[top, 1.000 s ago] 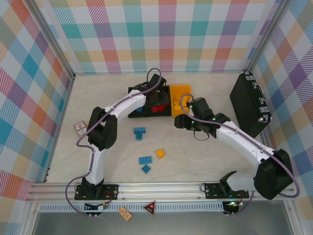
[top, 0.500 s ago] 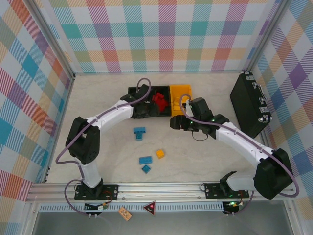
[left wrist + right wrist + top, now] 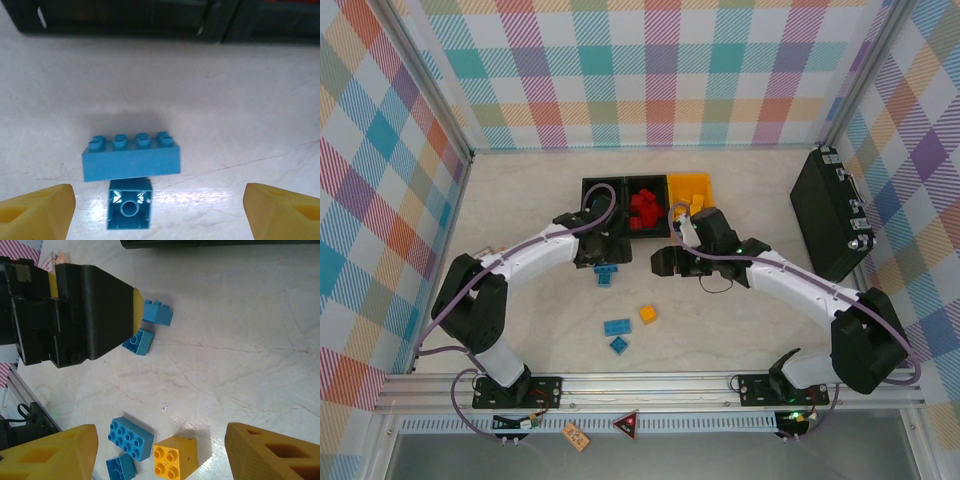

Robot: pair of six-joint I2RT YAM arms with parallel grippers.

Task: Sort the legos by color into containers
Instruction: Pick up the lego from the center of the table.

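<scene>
Overall: two white robot arms bend inward over a pale table [image 3: 520, 200] walled with pastel checked cloth.
Containers [image 3: 625, 180]: three small open bins joined in a row at the far middle of the table, two black and then a yellow-orange bin [image 3: 705, 183] at the right end.
Red legos [image 3: 643, 207]: heaped in the middle black bin.
Orange legos in the bin [image 3: 697, 204]: a few lie in the yellow-orange bin.
Left claw [image 3: 160, 220]: low over the table just in front of the bins, its yellow fingers spread wide with nothing between them.
Blue pair [image 3: 131, 160]: just ahead of the left claw, a long blue brick lies on its side, studs toward the bins. A small blue brick [image 3: 129, 210] touches its near side, tipped so its hollow underside faces the claw.
Right claw [image 3: 660, 262]: beside the left claw and near the blue pair, its fingers parted and empty.
Loose legos nearer the arms: a flat blue brick [image 3: 131, 438], a smaller blue one [image 3: 120, 467] beside it and an orange brick [image 3: 175, 457], all on the bare table.
Black case [image 3: 830, 212]: stands with metal latches at the right wall, well apart from the bins.
</scene>
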